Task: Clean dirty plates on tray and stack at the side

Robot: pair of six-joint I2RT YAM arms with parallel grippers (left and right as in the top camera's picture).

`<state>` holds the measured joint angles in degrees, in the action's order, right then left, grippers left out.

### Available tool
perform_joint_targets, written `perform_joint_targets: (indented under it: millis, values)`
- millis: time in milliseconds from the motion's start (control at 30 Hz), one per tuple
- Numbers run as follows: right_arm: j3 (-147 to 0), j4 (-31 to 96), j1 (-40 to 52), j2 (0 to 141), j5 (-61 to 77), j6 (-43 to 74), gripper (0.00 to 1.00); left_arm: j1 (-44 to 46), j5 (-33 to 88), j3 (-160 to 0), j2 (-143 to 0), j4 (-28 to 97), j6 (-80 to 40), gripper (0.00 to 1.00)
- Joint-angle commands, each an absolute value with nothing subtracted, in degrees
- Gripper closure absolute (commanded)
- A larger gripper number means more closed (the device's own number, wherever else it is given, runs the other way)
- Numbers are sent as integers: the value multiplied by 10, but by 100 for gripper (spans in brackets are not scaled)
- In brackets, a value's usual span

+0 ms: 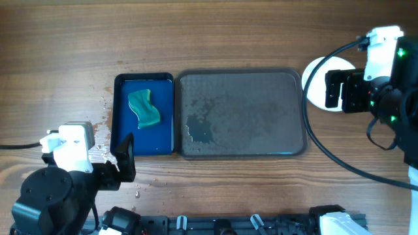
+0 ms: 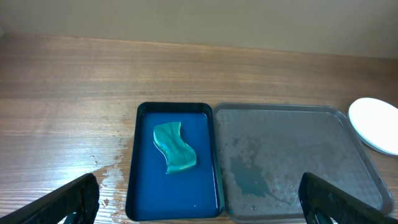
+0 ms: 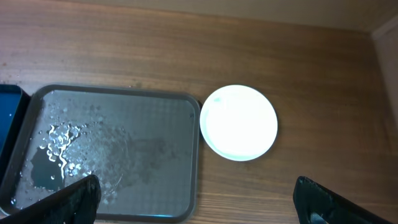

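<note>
Left end effector: the left end effector (image 2: 199, 186) hangs over the near-left part of the counter. Its two black fingers (image 2: 68, 199) stand wide apart with nothing between them.
Water drops: scattered droplets (image 1: 103, 124) lie on the brown wood-grain counter (image 1: 59, 78), just ahead of this end effector.
Blue tray: a small, narrow, deep-blue rectangular tray (image 2: 143, 186) lies straight ahead of the left end effector. Its long right side runs along the grey tray, touching it or just beside it; I cannot tell which.
Sponge: a wavy teal sponge (image 2: 174, 147) lies flat inside the blue tray, toward the half farther from the left end effector.
Grey tray: the large dark grey rectangular tray (image 1: 261, 98), with rounded corners and a low rim, lies ahead and to the right of the left end effector. Its floor is wet, with a darker puddle (image 1: 199, 132) toward the corner nearest that end effector.
Right end effector: the right end effector (image 3: 196, 183) hovers above the counter at the grey tray's right end. Its fingers (image 3: 68, 202) are spread wide and grip nothing.
Plates: the round white shallow plates (image 3: 239, 122) sit on the counter off the grey tray, just beside its short right edge. They are right under the right end effector and well apart from the left one. They read as one bright disc, so the number in the pile cannot be told.
</note>
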<state>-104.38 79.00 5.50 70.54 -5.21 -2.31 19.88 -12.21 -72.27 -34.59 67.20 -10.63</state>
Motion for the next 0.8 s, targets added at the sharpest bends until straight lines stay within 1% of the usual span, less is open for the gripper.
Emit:
perform_joint_targets:
  millis: [0,200,367,533,767]
  values:
    - [-1048,780,57,691,-56,-30,0,203,-130,-724,-345,672,-114,0]
    - [-1048,775,57,691,-55,-29,0,203,-130,-724,-345,672,-114,0]
    - [-1048,780,57,691,16,-29,0,203,-130,-724,-345,672,-114,0]
    - [-1048,815,57,691,53,-28,0,203,-130,-724,-345,672,-114,0]
    - [-1047,819,57,691,43,-30,0,203,-130,-724,-345,672,-114,0]
